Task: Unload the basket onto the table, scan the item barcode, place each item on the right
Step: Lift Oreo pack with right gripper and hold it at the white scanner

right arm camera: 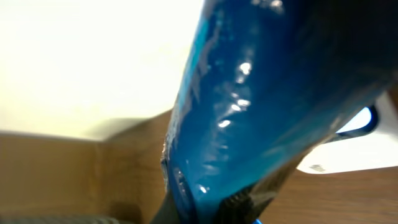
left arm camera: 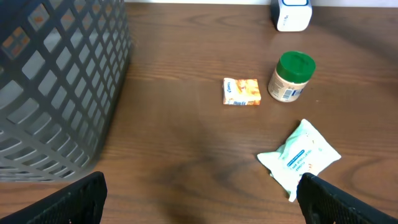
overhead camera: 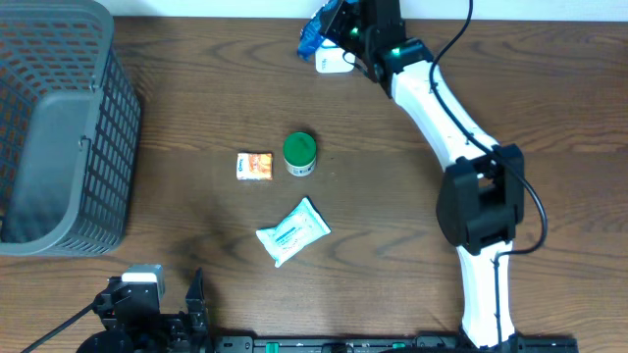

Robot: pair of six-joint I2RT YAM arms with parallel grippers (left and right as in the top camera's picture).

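the blue packet (overhead camera: pixel 312 37) is up at the far edge of the bench (overhead camera: pixel 392 216), a little right of the middle, pinched in the right gripper (overhead camera: pixel 339 29), whose jaws are closed tight on it. in the right wrist view the glossy blue film (right arm camera: pixel 249 112) fills most of the picture, with highlights on its creases; no brand, barcode or lettering can be made out on it. just beside it, on the far edge, stands the white scanner (overhead camera: pixel 334 63), a small boxy unit with a dark-rimmed window; a grey marking on its casing is too blurred to read. near the middle of the bench sits a jar (overhead camera: pixel 299 154) with a green lid and a pale label whose print is too small to read, and just to its left lies a small carton (overhead camera: pixel 255 165) in orange and white. nearer the front edge lies a white pouch (overhead camera: pixel 292 231) with teal print, tilted, its wording illegible. a grey plastic lattice basket (overhead camera: pixel 59 137) takes up the far left corner. the left gripper (left arm camera: pixel 199 199) hangs over the near edge, left of centre, its jaws spread wide and holding nothing. the bench is dark brown wood with visible grain; beyond its far edge shows a pale, plain wall (overhead camera: pixel 226 8).
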